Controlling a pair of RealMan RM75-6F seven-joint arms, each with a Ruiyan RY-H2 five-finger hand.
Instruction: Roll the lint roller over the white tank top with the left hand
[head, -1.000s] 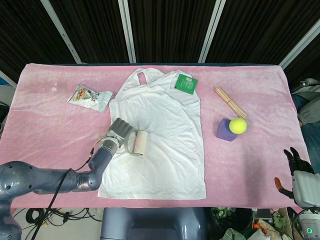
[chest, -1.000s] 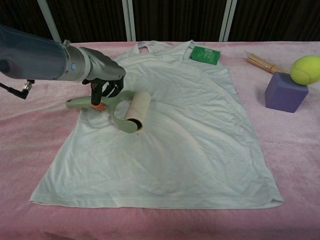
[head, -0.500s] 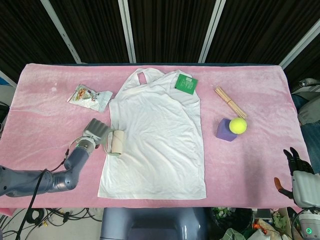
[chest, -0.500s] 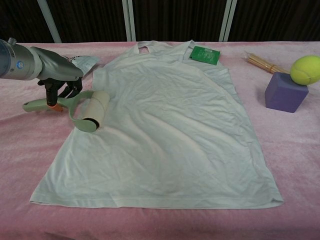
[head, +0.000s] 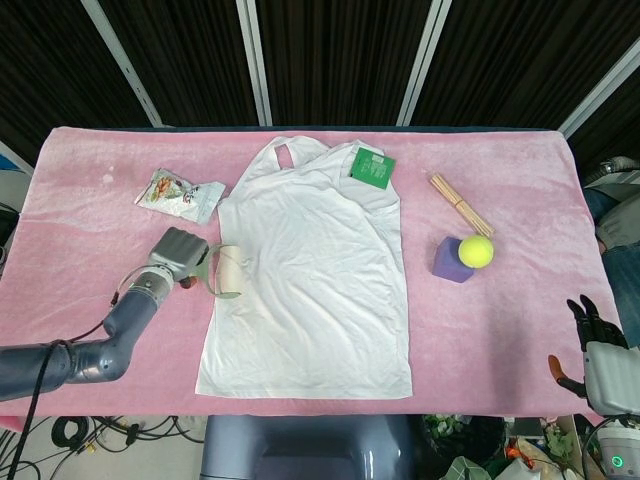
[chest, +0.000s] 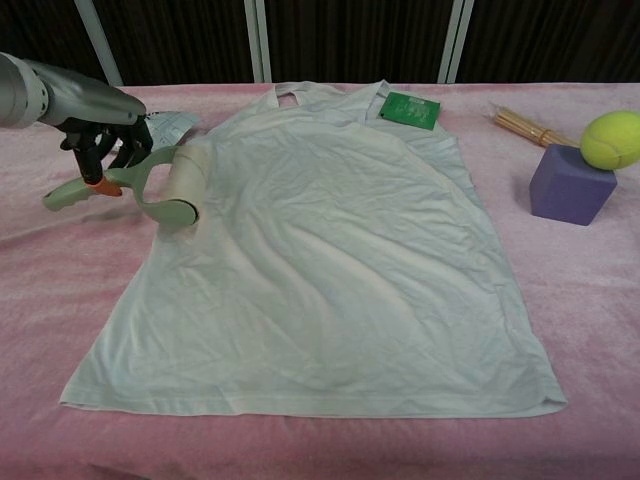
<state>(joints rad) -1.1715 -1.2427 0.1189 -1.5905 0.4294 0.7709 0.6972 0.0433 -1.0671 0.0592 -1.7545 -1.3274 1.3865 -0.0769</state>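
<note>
One hand is engaged: the left hand (head: 177, 250) grips the handle of the lint roller (chest: 150, 186), whose roll is held just above the left edge of the white tank top (head: 310, 270), by the far left side seam. That garment lies flat at the table's centre, hem towards the near edge. A snack packet (head: 180, 194) sits just far-left of the roller. A green card (head: 372, 166) overlaps the far right shoulder. Well apart on the right: sticks (head: 460, 203), a purple block (head: 453, 261) with a tennis ball (head: 476, 250) on it. Bare pink cloth (head: 90, 230) extends left of the roller. The right hand (head: 597, 335) sits off the near right corner, fingers apart, holding nothing.
</note>
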